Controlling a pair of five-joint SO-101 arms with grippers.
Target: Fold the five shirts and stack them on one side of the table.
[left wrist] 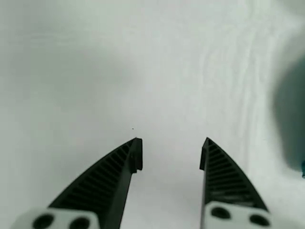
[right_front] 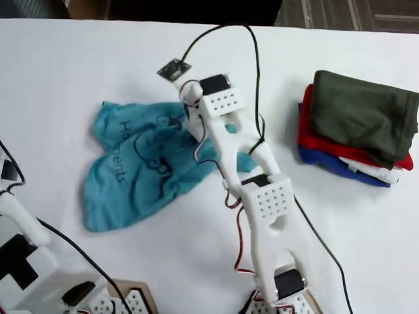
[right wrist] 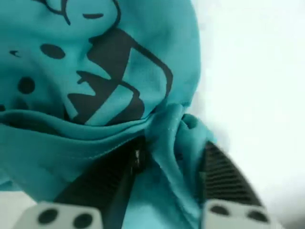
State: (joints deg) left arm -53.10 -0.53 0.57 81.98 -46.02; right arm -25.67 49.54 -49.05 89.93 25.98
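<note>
A crumpled teal shirt [right_front: 141, 163] with dark print lies left of the table's middle. My right arm stretches from the near edge to the shirt's far right part, and its gripper [right_front: 194, 127] is down on the cloth. In the right wrist view that gripper [right wrist: 171, 148] stands open, with a raised fold of the teal shirt [right wrist: 119, 71] bunched between its fingers. My left gripper [left wrist: 170, 143] is open over bare white table, holding nothing, and the teal shirt [left wrist: 291, 114] shows off to one side. Folded shirts are stacked [right_front: 357, 124] at the right, an olive one [right_front: 363, 111] on top.
The left arm's base [right_front: 19, 261] sits at the near left corner with a black cable running from it. Black cables [right_front: 255, 78] trail over the right arm toward the far edge. A small black tag [right_front: 173, 68] lies beyond the shirt. White tabletop [right_front: 59, 72] surrounds the shirt.
</note>
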